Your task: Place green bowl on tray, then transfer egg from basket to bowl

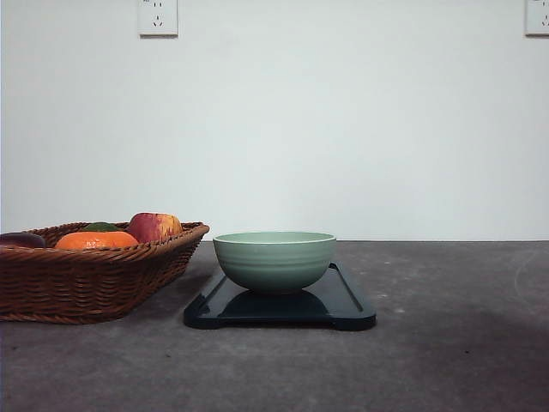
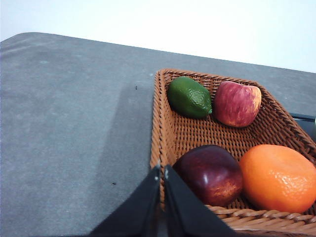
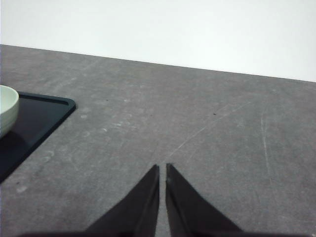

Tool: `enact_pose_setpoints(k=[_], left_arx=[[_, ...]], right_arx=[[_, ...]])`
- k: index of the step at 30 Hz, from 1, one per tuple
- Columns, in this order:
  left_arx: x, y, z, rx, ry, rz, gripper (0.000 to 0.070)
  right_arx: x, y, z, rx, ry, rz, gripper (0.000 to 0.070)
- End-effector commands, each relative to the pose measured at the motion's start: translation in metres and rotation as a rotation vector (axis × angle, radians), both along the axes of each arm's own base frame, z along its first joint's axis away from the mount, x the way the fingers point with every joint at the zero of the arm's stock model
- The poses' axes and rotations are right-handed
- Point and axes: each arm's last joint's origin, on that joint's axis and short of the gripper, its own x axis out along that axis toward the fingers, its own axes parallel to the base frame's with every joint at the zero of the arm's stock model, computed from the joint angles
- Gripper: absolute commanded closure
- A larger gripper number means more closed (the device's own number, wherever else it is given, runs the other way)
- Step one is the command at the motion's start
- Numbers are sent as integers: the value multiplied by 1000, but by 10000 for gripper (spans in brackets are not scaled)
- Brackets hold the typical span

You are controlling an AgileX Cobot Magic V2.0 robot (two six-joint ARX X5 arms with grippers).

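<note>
The green bowl (image 1: pixel 274 259) stands upright on the tray (image 1: pixel 347 307) at the table's middle. Left of it sits the basket (image 1: pixel 94 279). The egg is hidden or out of view. In the left wrist view my left gripper (image 2: pixel 162 170) is shut and empty, its tips over the basket (image 2: pixel 183 132) rim beside a dark red fruit (image 2: pixel 210 174). In the right wrist view my right gripper (image 3: pixel 162 169) is shut and empty over bare table, to the right of the tray (image 3: pixel 42 116) and apart from the bowl (image 3: pixel 6 109).
The basket holds a green lime (image 2: pixel 189 97), a red apple (image 2: pixel 237 103), an orange (image 2: pixel 276 177) and the dark red fruit. Bare grey table (image 1: pixel 455 326) lies right of the tray. A white wall with sockets (image 1: pixel 158 17) stands behind.
</note>
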Motion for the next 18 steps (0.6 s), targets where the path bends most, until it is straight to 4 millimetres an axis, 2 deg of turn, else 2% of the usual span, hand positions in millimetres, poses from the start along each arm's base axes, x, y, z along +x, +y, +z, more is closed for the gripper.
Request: enact_pose_setpoints(k=[1, 18], left_arx=[[1, 0, -7, -1, 24, -4, 700], [1, 0, -7, -1, 24, -4, 700]], right_arx=[[0, 0, -1, 11, -4, -4, 685], [0, 0, 0, 11, -4, -4, 685]])
